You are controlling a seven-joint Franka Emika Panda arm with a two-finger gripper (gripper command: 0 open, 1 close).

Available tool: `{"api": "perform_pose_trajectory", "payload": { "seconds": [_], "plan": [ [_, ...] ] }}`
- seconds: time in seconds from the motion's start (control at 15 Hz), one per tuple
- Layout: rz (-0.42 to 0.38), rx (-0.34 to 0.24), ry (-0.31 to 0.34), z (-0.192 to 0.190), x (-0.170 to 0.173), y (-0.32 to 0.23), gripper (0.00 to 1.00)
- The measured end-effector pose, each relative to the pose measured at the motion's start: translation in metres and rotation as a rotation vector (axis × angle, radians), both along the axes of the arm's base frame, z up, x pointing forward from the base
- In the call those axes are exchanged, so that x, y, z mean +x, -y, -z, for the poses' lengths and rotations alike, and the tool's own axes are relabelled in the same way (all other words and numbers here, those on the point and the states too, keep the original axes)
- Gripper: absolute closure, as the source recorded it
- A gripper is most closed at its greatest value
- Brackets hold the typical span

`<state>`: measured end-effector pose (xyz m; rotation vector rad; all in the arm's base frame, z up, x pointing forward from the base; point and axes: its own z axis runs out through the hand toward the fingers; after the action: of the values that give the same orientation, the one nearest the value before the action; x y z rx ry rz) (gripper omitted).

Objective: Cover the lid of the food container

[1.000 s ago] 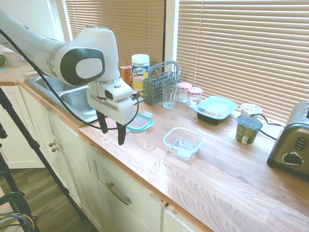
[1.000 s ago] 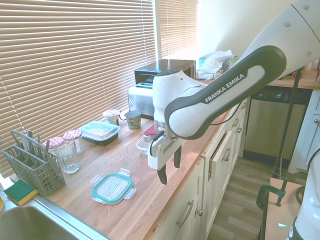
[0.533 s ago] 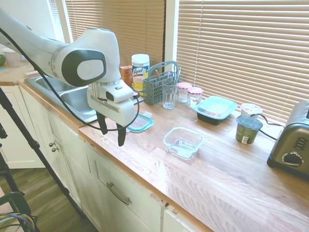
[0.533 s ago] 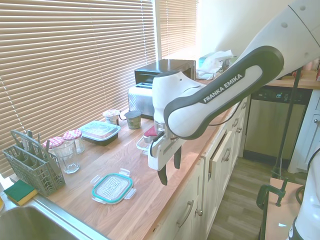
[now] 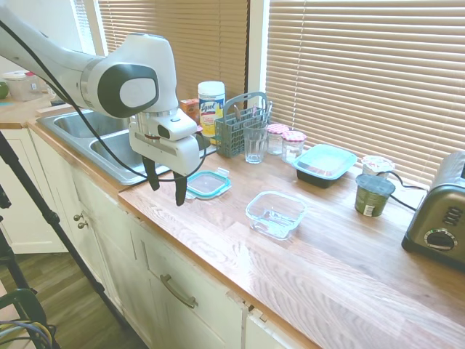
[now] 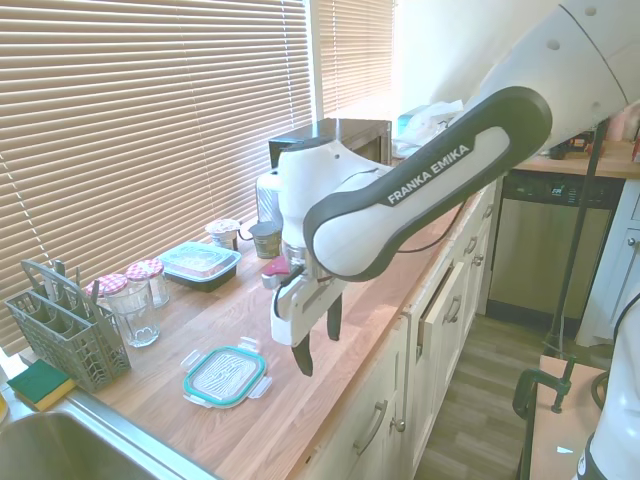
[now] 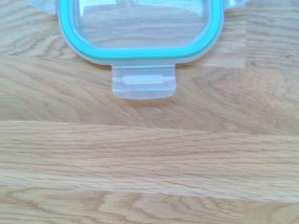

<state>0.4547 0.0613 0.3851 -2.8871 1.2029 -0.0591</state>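
Note:
The lid [image 5: 209,184] is a small clear square with a teal rim, lying flat on the wooden counter near its front edge. In the second exterior view the lid [image 6: 225,375] lies just left of the arm. Close up in the wrist view, the lid [image 7: 140,28] shows its teal edge and one snap tab [image 7: 144,84]. The food container [image 5: 276,214], a shallow clear glass dish, stands empty to the lid's right. My gripper [image 5: 165,187] hangs open above the counter's front edge, just left of the lid, with nothing between its fingers. The same gripper [image 6: 318,345] hovers left of the lid.
A black tray with a teal top [image 5: 325,163], a drinking glass [image 5: 255,142], a grey cutlery basket [image 5: 240,127], two checked-lid jars [image 5: 285,143] and a Lysol canister [image 5: 211,105] line the back. A sink [image 5: 109,142] lies left, a toaster [image 5: 443,218] and dark cup [image 5: 374,195] right.
The gripper has moved along the counter toward the sink side and slightly up, ending closer to the lid. It stays open. Lid and container have not moved.

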Motion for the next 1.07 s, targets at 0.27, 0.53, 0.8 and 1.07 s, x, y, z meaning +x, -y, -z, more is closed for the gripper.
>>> {"api": "perform_pose_trajectory", "payload": {
  "seconds": [0.27,0.53,0.8,1.07],
  "plan": [
    [0.001,0.000,0.004,-0.001,0.013,-0.023,0.00],
    [0.010,-0.008,0.015,-0.004,0.025,-0.038,0.00],
    [0.016,-0.016,0.021,-0.002,0.039,-0.055,0.00],
    [0.022,-0.016,0.030,-0.003,0.056,-0.065,0.00]
  ]
}}
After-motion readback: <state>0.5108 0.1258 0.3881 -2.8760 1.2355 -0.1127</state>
